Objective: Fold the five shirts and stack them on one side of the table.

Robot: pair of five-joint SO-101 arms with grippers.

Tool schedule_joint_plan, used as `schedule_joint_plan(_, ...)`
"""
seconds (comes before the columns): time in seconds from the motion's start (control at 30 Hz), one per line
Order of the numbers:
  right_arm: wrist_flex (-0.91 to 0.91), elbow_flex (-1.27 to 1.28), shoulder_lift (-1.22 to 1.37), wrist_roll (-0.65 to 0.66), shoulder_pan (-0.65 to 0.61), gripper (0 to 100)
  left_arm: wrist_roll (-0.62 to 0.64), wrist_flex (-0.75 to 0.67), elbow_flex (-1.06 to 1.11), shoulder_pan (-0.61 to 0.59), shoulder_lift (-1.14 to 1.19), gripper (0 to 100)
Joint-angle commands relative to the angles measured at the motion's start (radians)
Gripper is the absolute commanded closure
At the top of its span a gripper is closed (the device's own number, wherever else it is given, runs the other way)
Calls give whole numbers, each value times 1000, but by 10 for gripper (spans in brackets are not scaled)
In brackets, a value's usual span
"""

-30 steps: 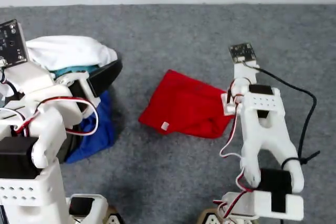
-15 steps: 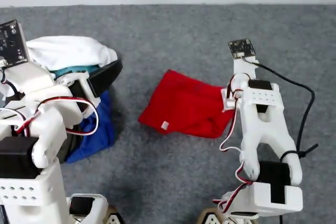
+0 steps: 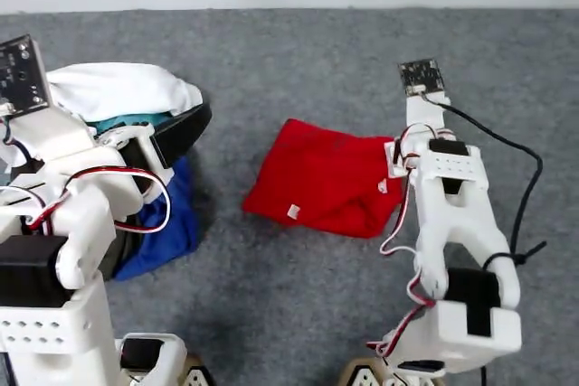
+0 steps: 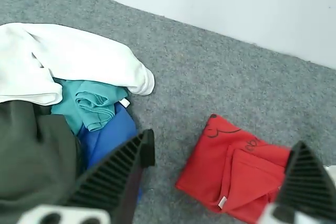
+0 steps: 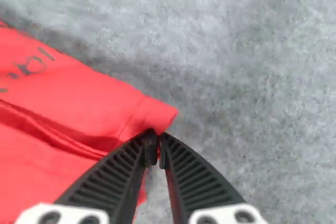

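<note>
The red shirt [image 3: 321,178] is seen lying near the middle of the grey felt table [image 3: 298,61], partly folded, with one flap doubled over and a small white label showing at its near edge. It can be judged light, limp and unable to hold any shape: whatever is lifted by a single point will droop and drag the rest along the felt, which looks rough enough to catch the cloth. A hem or a corner is best taken, since a doubled edge gives the fingers something thick to bite.

Such a hold is shown in the right wrist view, where the jaws of the right gripper [image 5: 154,148] are pressed together on the hemmed corner of the shirt, with only a narrow nip of cloth between their tips. So slight a grip may be pulled loose under tension.

Well apart, at the table's left side, a white shirt [image 3: 118,88], a teal shirt [image 4: 86,103], a blue shirt [image 3: 172,223] and a dark garment [image 4: 31,150] are heaped unfolded. The left gripper [image 4: 224,148] is held above that heap with its jaws spread wide and nothing between them.
</note>
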Motion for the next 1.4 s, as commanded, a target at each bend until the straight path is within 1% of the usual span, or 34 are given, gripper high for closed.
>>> schedule_joint_plan(0.0,-35,-40,61,14,35,987,-6,-12,2,0,-12,618)
schedule_joint_plan(0.1,-22,-41,88,14,30,972,-6,-12,2,0,-12,618)
schedule_joint_plan(0.17,24,-55,77,14,30,927,-6,-12,2,0,-12,618)
schedule_joint_plan(0.3,216,-155,-4,14,30,835,-6,-12,2,0,-12,618)
schedule_joint_plan(0.47,452,-275,-140,5,16,826,-6,-12,24,0,-12,618)
schedule_joint_plan(0.57,538,-298,-189,5,-54,827,-8,-21,74,0,-12,618)
schedule_joint_plan(0.7,570,-299,-185,5,-225,827,-8,-41,88,0,-12,618)
schedule_joint_plan(0.8,561,-319,-137,5,-332,827,-8,-40,90,0,-12,618)
schedule_joint_plan(0.9,539,-350,-42,12,-386,827,-8,-38,90,0,-12,618)
schedule_joint_plan(1.03,544,-442,119,12,-397,827,-8,-38,90,0,-12,618)
schedule_joint_plan(1.17,596,-565,251,12,-398,827,-8,-38,90,0,-12,618)
schedule_joint_plan(1.37,717,-775,315,12,-438,827,-8,-38,90,2,-12,618)
